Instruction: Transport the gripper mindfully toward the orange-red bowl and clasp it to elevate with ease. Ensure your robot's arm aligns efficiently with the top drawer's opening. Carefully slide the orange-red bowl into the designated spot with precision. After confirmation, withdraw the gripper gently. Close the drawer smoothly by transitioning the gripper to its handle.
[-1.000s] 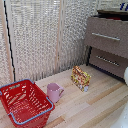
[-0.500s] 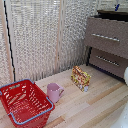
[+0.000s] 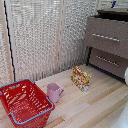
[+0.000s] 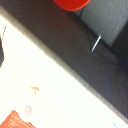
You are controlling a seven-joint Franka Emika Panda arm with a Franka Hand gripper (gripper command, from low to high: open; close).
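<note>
1. Orange-red bowl (image 4: 71,3): only in wrist view, cut by frame edge, sitting inside the open top drawer. Not seen in exterior view.
2. Gripper: no fingers visible in either view; can't tell if apart or together. Nothing held as far as seen.
3. Top drawer (image 3: 107,36) looks open in exterior view, handle (image 3: 106,37) flush across front. Bowl is already in it.
4. Risk: bowl smooth-sided, partly out of frame; off-centre grasp could tip it.
5. Wrist view blurred; thin silver bar (image 4: 96,43) unclear, maybe a handle.
6. Floor clutter: pink mug (image 3: 54,92), red basket (image 3: 24,102), snack bag (image 3: 80,78), well apart from cabinet.
7. White sliver at exterior view's right edge, prob. robot's arm (image 3: 126,76); rest hidden.
</note>
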